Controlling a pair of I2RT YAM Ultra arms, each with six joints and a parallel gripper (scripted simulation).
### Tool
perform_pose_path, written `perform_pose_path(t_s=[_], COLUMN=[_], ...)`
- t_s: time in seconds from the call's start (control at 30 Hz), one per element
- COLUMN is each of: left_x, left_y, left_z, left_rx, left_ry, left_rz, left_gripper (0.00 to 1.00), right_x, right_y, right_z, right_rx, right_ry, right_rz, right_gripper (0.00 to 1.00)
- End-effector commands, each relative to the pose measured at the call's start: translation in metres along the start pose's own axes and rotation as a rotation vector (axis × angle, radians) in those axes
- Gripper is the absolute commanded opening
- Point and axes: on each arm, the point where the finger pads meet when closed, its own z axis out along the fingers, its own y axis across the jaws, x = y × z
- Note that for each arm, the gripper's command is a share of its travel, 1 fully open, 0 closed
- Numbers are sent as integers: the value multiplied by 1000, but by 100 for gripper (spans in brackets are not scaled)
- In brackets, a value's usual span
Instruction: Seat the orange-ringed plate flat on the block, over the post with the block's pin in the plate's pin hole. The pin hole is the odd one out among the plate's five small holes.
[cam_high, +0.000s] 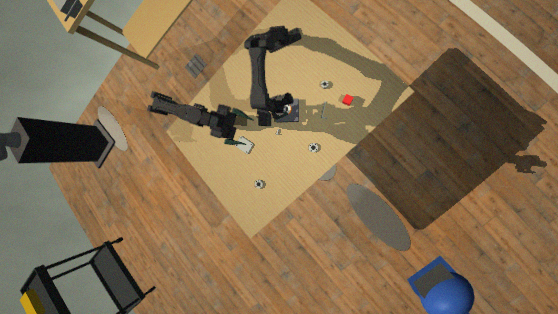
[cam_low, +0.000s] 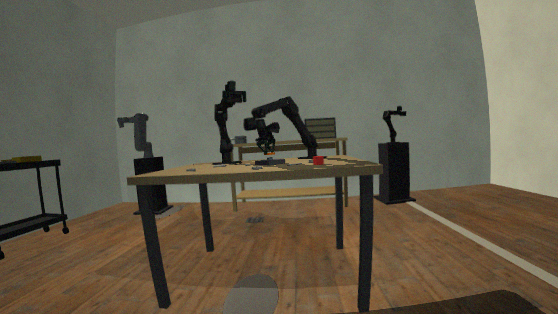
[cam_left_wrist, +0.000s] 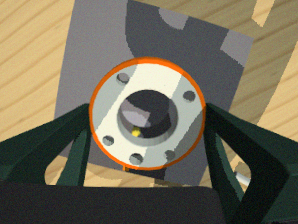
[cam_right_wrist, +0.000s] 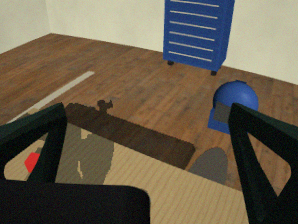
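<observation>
My left gripper (cam_left_wrist: 147, 112) is shut on the orange-ringed plate, a white disc with small holes around a large central hole. It holds the plate above the grey block (cam_left_wrist: 200, 50). Through the central hole I see the dark post and a small yellow pin (cam_left_wrist: 136, 132). From above, the plate (cam_high: 289, 108) is over the block (cam_high: 292, 113). In the side view the left gripper (cam_low: 266, 146) hangs a little above the block (cam_low: 270, 159). My right gripper (cam_high: 237, 129) is open and empty, to the side of the block; its fingers point out towards the room.
A red cube (cam_high: 347, 99) lies beyond the block. Small ringed parts (cam_high: 326, 84) (cam_high: 314, 147) (cam_high: 258, 184), a bolt (cam_high: 278, 131) and a thin rod (cam_high: 323, 110) lie scattered on the table. A white flat piece (cam_high: 245, 145) lies under the right gripper.
</observation>
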Motion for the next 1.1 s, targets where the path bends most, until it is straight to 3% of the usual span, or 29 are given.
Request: perform_pose_path(t_s=[0.0, 0.03, 0.07, 0.2, 0.27, 0.43, 0.57, 0.7, 0.77, 0.83, 1.07], left_x=[-7, -7, -4, -5, 1, -3, -1, -3, -3, 3, 3], left_y=[-4, -4, 0, 6, 1, -3, 2, -4, -4, -2, 2], left_z=[-19, -19, -1, 1, 15, 8, 25, -5, -5, 13, 14], left_rx=[38, 38, 13, -17, -14, 12, -27, 33, 33, -8, 2], left_ry=[0, 0, -8, -18, -15, -3, -14, 5, 5, -10, -6], left_rz=[-2, -2, 3, 13, 1, -17, -12, -13, -13, 1, 0], left_gripper=[0, 0, 0, 0, 0, 0, 0, 0, 0, 0, 0], right_x=[8, 8, 8, 8, 8, 8, 8, 8, 8, 8, 8], right_y=[2, 2, 2, 2, 2, 2, 2, 2, 2, 2, 2], right_z=[1, 1, 1, 1, 1, 1, 1, 1, 1, 1, 1], right_rx=[-1, -1, -1, -1, -1, -1, -1, -1, -1, -1, -1], right_ry=[17, 17, 17, 17, 17, 17, 17, 17, 17, 17, 17], right_rz=[1, 1, 1, 1, 1, 1, 1, 1, 1, 1, 1], right_gripper=[100, 100, 100, 100, 100, 100, 100, 100, 100, 100, 100])
